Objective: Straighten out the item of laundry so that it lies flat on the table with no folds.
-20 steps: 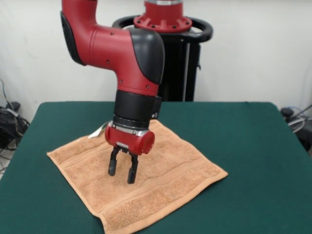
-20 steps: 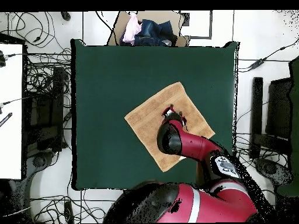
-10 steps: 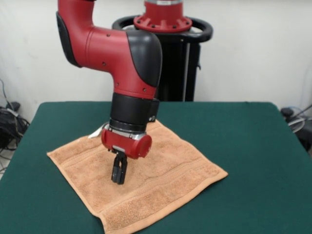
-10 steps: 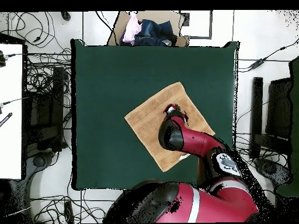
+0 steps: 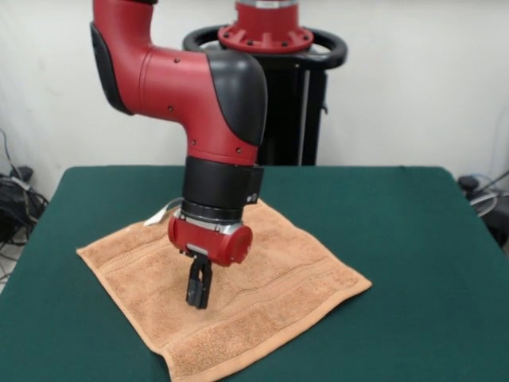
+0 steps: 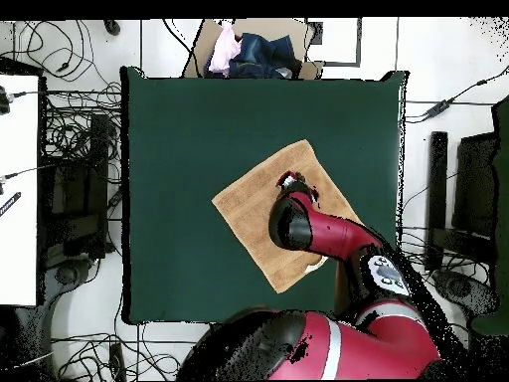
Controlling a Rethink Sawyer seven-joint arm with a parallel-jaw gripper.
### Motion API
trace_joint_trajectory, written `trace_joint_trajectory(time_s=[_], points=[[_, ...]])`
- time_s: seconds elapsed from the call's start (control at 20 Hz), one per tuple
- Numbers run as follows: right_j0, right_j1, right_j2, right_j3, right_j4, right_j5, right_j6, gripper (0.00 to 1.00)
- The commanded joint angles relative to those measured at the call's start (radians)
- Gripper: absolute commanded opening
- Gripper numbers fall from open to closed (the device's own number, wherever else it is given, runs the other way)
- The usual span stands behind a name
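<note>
One towel [image 5: 262,278] lies flat, corners pointing diamond-wise.

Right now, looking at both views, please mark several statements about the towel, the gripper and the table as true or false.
1. The towel lies spread open on the green table. True.
2. The gripper is wide open. False: its fingers are closed together.
3. The gripper hangs over the towel's middle area. True.
4. The towel hangs over the table's edge. False: it lies wholly on the table, as the overhead view shows.
5. The gripper holds a lifted corner of the towel. False: no corner is raised; all visible corners lie on the table.
</note>
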Motion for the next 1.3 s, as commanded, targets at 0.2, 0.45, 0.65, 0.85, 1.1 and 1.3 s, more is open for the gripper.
trace_joint_trajectory(time_s=[0.2,0.45,0.65,0.85,1.1,1.3], points=[[0.01,0.005,0.119,-0.102,0.045,0.143,0.082,0.0],[0.069,0.085,0.079,-0.194,0.09,0.168,0.087,0.0],[0.097,0.203,0.065,-0.289,0.106,0.169,0.069,0.0],[0.095,0.284,0.08,-0.351,0.102,0.16,0.057,0.0],[0.085,0.388,0.121,-0.479,0.096,0.296,-0.009,0.0],[0.09,0.434,0.129,-0.557,0.1,0.458,-0.045,0.0]])
